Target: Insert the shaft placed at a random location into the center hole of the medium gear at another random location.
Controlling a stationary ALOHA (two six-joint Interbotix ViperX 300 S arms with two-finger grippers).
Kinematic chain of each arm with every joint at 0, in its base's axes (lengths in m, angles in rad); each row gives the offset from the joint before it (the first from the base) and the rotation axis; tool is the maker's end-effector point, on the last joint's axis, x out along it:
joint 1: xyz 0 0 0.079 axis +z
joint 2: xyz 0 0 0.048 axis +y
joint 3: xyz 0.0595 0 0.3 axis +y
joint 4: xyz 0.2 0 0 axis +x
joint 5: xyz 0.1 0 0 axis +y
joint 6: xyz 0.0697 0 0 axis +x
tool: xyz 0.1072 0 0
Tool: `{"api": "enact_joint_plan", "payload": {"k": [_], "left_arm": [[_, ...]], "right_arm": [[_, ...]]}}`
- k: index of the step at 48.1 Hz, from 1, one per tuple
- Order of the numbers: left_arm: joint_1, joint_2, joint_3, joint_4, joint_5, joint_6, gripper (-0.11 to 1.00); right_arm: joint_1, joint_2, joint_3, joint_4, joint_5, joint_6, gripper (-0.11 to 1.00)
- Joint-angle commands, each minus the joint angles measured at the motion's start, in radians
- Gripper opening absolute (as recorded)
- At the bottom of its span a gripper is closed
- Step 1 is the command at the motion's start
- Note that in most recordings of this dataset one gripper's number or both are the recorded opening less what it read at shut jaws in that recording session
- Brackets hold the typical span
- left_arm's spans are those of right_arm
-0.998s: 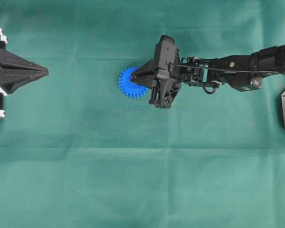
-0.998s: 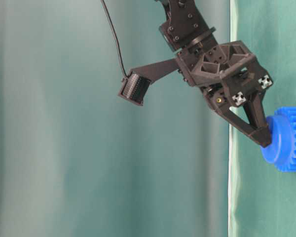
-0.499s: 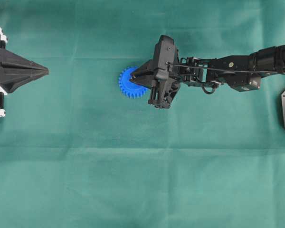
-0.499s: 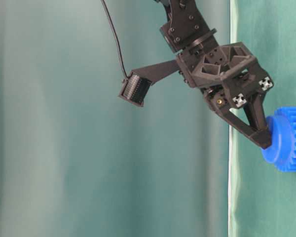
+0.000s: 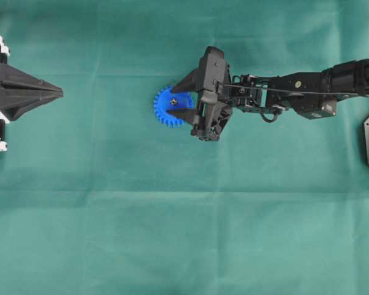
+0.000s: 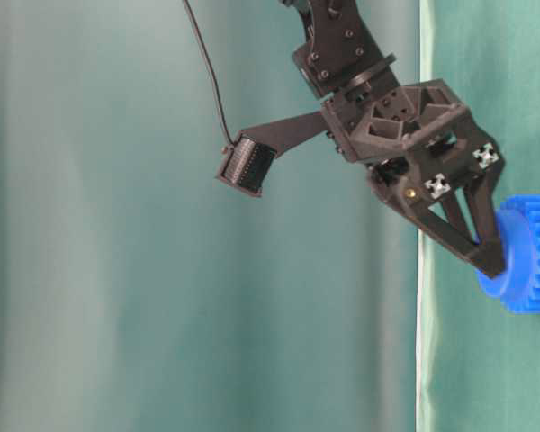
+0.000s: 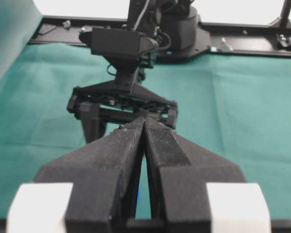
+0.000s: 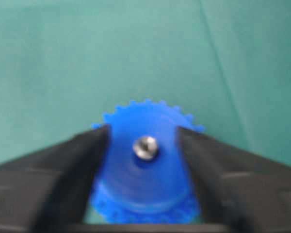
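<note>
Left of centre in the overhead view: right gripper (image 5: pixel 174 100) now spread apart over the medium gear (image 5: pixel 166 106).
A second ago its fingers met in one point on the hub; now they straddle it, released, and the shaft (image 8: pixel 145 147) stands seated in the center hole. At far left, the left gripper (image 5: pixel 60 93) stays pinched together, unmoved.

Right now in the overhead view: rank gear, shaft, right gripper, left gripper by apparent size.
1. right gripper, open, straddling the gear's hub.
2. left gripper, shut; partly cut off at the frame edge, so its rank against the right is unsure.
3. medium gear, partly covered.
4. shaft, a dot in the hub.
</note>
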Motion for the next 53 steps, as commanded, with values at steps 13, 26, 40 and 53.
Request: {"api": "enact_joint_plan", "payload": {"k": [13, 26, 40, 53], "left_arm": [[0.003, 0.009, -0.009, 0.002, -0.003, 0.000, 0.00], [0.003, 0.009, -0.009, 0.002, -0.003, 0.002, 0.00], [0.003, 0.009, -0.009, 0.003, -0.002, 0.002, 0.00], [0.003, 0.009, -0.009, 0.002, -0.003, 0.000, 0.00]], "right_arm": [[0.000, -0.114, -0.020, 0.002, 0.038, 0.011, 0.88], [0.002, -0.245, -0.017, -0.002, 0.135, 0.008, 0.88], [0.006, -0.333, 0.020, -0.003, 0.169, 0.006, 0.88], [0.005, -0.400, 0.086, -0.003, 0.169, 0.008, 0.88]]}}
